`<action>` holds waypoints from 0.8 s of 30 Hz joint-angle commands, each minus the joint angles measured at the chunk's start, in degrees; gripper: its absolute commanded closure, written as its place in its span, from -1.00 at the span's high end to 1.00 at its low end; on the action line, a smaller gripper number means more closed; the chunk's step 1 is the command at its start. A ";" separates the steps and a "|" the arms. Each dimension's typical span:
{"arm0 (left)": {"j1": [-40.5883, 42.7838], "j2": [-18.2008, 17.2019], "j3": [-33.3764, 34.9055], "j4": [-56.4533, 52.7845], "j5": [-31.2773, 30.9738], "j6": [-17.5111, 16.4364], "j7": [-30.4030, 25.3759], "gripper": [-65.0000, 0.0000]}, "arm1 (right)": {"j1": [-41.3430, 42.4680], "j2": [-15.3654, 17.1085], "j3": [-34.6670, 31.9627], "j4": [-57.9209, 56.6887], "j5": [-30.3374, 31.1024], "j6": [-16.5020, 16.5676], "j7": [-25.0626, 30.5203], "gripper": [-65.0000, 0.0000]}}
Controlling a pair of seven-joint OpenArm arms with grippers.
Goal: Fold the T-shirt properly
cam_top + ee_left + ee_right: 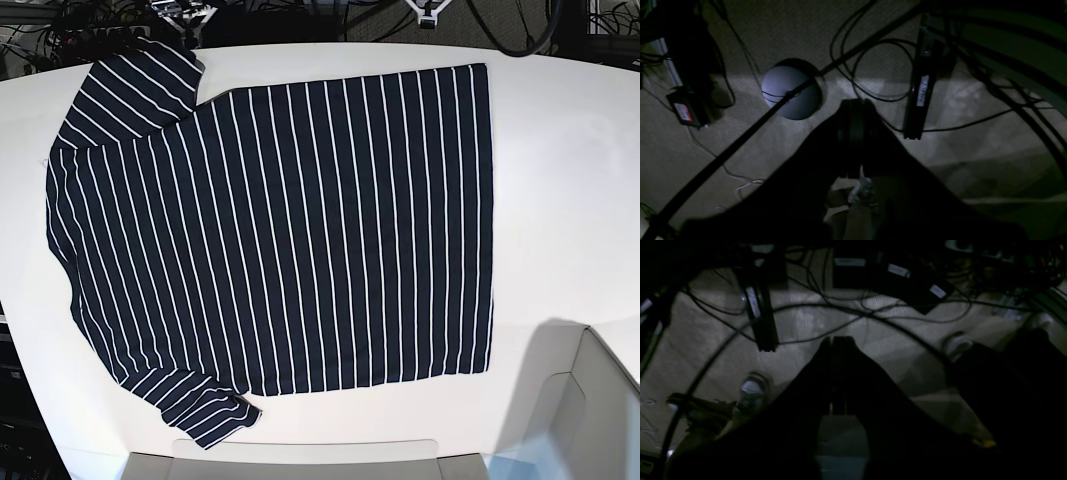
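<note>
On white table [560, 150], T-shirt [280, 230] flat, unheld

Both wrist views dark and murky; base view bright, sharp.

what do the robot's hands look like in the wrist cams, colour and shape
Both are black and show mostly as dark silhouettes in the dim wrist views. The left hand has two flat fingers pressed side by side, widening into a broad dark body toward the camera. The right hand looks the same: narrow paired fingers at the tip, flaring into a wedge-shaped body. No markings or cables on them can be made out.
</note>
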 commanded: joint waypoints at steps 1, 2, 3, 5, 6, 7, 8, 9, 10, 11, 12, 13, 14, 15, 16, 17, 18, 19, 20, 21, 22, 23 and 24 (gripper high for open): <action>1.31 -0.26 -1.00 0.21 -0.32 0.27 -1.29 -0.99 | -0.16 0.60 0.19 0.03 0.32 0.14 1.07 -1.00; 1.83 -0.26 -2.32 0.30 -0.32 0.19 -2.60 -0.99 | -0.60 0.69 0.19 -0.05 0.76 0.14 2.47 -1.00; 2.19 -0.26 -3.99 0.30 -0.32 -0.08 -4.54 -0.99 | -1.39 0.78 0.19 0.03 1.99 0.14 4.32 -1.00; 3.50 -0.35 -6.89 0.03 -0.14 -0.17 -9.81 -0.99 | -3.06 1.74 0.19 0.03 4.45 0.14 9.33 -1.00; 4.47 -0.35 -8.30 0.03 -0.06 -0.17 -13.24 -0.99 | -4.20 2.18 0.10 -0.05 5.50 0.14 12.58 -1.00; 5.61 -0.35 -9.00 0.03 -0.06 -0.17 -16.76 -0.99 | -5.35 2.36 0.01 -0.14 6.12 0.14 15.75 -1.00; 6.32 -0.35 -9.26 0.03 0.03 -0.17 -19.57 -0.99 | -6.31 2.45 0.01 -0.14 6.47 0.23 18.30 -1.00; 7.28 -0.44 -9.44 -0.05 0.03 -0.17 -23.09 -0.99 | -7.37 2.54 0.10 -0.14 6.56 0.23 21.29 -1.00; 8.16 -0.44 -9.44 -0.05 -0.06 -0.17 -25.99 -0.99 | -8.34 2.54 0.10 -0.14 6.56 0.23 23.92 -1.00; 9.13 -0.44 -9.53 -0.05 -0.06 -0.17 -28.89 -0.99 | -9.22 2.54 0.10 -0.14 6.56 0.23 26.65 -0.99; 9.92 -0.44 -9.53 -0.05 -0.06 -0.17 -31.09 -0.99 | -10.01 2.54 0.10 -0.14 6.56 0.23 28.85 -0.99; 10.54 -0.44 -9.53 -0.05 -0.06 -0.17 -33.55 -0.99 | -10.71 2.62 0.10 -0.14 6.56 0.23 31.31 -0.99; 11.15 -0.35 -9.53 -0.05 -0.14 -0.17 -35.83 -0.99 | -11.41 2.62 0.10 -0.23 6.65 0.23 33.59 -0.99; 11.86 -0.35 -9.62 -0.05 -0.23 -0.17 -37.86 -0.99 | -12.03 2.62 0.10 -0.23 6.65 0.23 35.62 -0.99; 12.38 -0.26 -9.62 -0.05 -0.23 -0.17 -39.61 -0.99 | -12.56 2.62 0.10 -0.23 6.65 0.23 37.29 -0.99; 12.91 -0.17 -9.62 -0.05 -0.23 -0.17 -41.46 -0.99 | -13.17 2.71 0.10 -0.23 6.65 0.23 39.05 -0.99; 13.53 -0.17 -9.62 -0.05 -0.23 -0.08 -43.66 -0.99 | -13.70 2.71 0.10 -0.23 6.65 0.23 40.89 -0.99; 14.41 -0.08 -9.62 -0.05 -0.23 -0.08 -46.30 -0.99 | -14.40 2.71 0.10 -0.23 6.65 0.23 43.18 -0.99; 15.02 -0.08 -9.62 -0.05 -0.23 -0.08 -49.46 -0.99 | -15.11 2.71 0.10 -0.23 6.65 0.23 45.73 -0.99; 15.72 -0.08 -9.62 -0.10 -0.23 -0.08 -52.63 -0.99 | -15.81 3.06 0.10 -0.23 6.65 0.23 48.36 -0.99; 16.43 -0.08 -9.62 -0.10 -0.23 -0.08 -55.26 -0.99 | -16.42 3.41 0.10 -0.23 6.65 0.23 50.56 -0.99; 16.96 -0.08 -9.62 -0.10 -0.23 -0.08 -57.90 -0.99 | -16.95 3.59 0.19 -0.23 6.65 0.23 52.85 -0.99; 17.57 -0.08 -9.62 -0.10 -0.23 -0.08 -60.54 -0.99 | -17.39 3.59 0.19 -0.32 6.65 0.23 55.13 -0.99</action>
